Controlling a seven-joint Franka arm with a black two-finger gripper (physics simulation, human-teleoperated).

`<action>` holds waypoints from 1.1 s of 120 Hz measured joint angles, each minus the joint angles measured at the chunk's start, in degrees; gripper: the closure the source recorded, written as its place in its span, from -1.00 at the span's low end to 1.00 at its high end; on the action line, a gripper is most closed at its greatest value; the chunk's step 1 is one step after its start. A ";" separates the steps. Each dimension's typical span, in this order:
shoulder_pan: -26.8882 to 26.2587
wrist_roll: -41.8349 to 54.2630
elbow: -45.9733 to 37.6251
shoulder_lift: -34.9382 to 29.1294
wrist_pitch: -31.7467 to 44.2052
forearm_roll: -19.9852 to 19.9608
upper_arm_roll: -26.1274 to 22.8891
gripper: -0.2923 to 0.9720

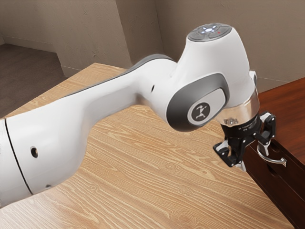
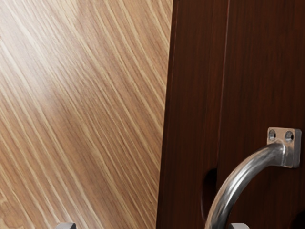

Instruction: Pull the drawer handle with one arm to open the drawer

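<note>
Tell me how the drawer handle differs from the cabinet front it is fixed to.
The handle is shiny silver metal; the cabinet front is dark reddish-brown wood. The handle is a curved bar arching off the surface; the cabinet front is flat and grained. They share little in look, only that one is screwed to the other.

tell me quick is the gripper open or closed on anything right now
Gripper: open, with its fingers spread wide at the drawer handle and not clamped on it.
</note>
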 joint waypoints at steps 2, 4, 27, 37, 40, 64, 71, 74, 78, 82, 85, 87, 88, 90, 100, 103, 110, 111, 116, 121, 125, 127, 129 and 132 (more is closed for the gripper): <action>0.00 0.04 -0.15 0.01 0.13 -0.07 0.00 -0.05; 0.01 0.08 -0.27 0.02 0.24 -0.13 0.00 -0.04; 0.00 0.47 -1.25 0.08 1.53 -0.48 0.01 0.06; -0.06 0.61 -1.61 0.01 1.92 -0.55 0.02 0.08; -0.04 0.64 -1.69 -0.01 2.01 -0.63 0.01 0.10; 0.07 0.89 -2.28 -0.05 2.65 -1.39 0.02 0.21; 0.07 0.94 -2.77 -0.14 2.93 -1.46 0.03 0.23; 0.08 0.97 -2.90 -0.15 3.05 -1.49 0.02 0.24; 0.07 1.00 -3.11 -0.19 3.23 -1.51 0.02 0.24; 0.08 1.03 -3.45 -0.25 3.39 -1.53 0.01 0.25; 0.08 1.05 -3.63 -0.27 3.50 -1.54 0.01 0.25; 0.08 1.06 -3.71 -0.30 3.59 -1.54 0.01 0.26; 0.08 1.07 -3.75 -0.31 3.63 -1.54 0.01 0.26; 0.07 1.08 -3.85 -0.34 3.72 -1.55 0.01 0.26; 0.08 1.14 -4.18 -0.46 4.04 -1.56 0.00 0.29; 0.08 1.15 -4.22 -0.52 4.12 -1.56 0.00 0.29; 0.06 1.19 -4.55 -0.83 4.27 -1.56 0.01 0.32; 0.06 1.19 -4.60 -0.88 4.29 -1.55 0.01 0.32; 0.05 1.21 -4.76 -1.10 4.37 -1.55 0.02 0.34; 0.04 1.23 -4.84 -1.20 4.45 -1.54 0.02 0.37; 0.05 1.24 -4.87 -1.25 4.50 -1.53 0.02 0.39; 0.04 1.25 -4.92 -1.28 4.52 -1.53 0.03 0.40; 0.03 1.25 -5.01 -1.33 4.53 -1.53 0.03 0.41; 0.04 1.26 -5.22 -1.38 4.55 -1.52 0.02 0.42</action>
